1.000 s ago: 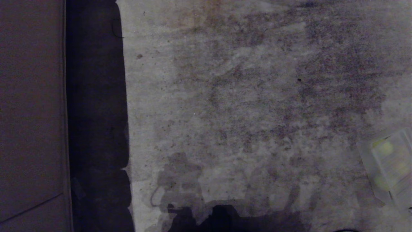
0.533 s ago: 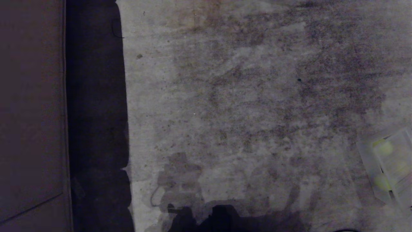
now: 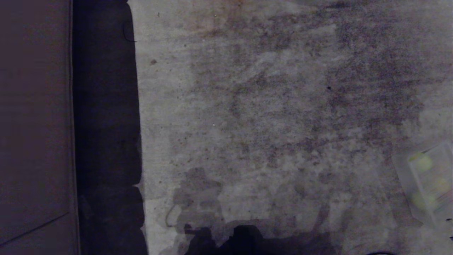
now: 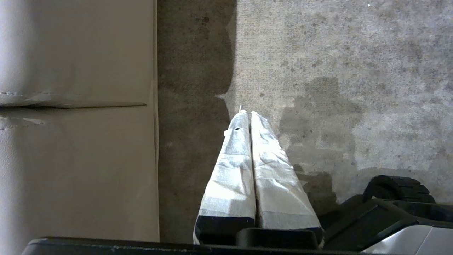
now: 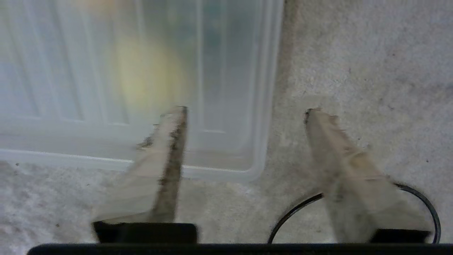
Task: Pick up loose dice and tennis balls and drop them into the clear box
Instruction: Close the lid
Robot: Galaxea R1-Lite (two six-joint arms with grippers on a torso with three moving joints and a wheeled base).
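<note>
The right tool (image 5: 244,109), spread wide and empty, straddles a corner of the clear box (image 5: 262,106).

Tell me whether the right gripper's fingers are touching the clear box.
Cannot tell. In the right wrist view the right gripper is open and empty; one finger overlaps the clear box near its corner, but no contact or gap shows plainly.

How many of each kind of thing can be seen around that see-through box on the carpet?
Yellow-green tennis balls, seen blurred through the plastic: 3
Clear box: 1
Dice: 0 in view
Black cable: 1
Total: 5
</note>
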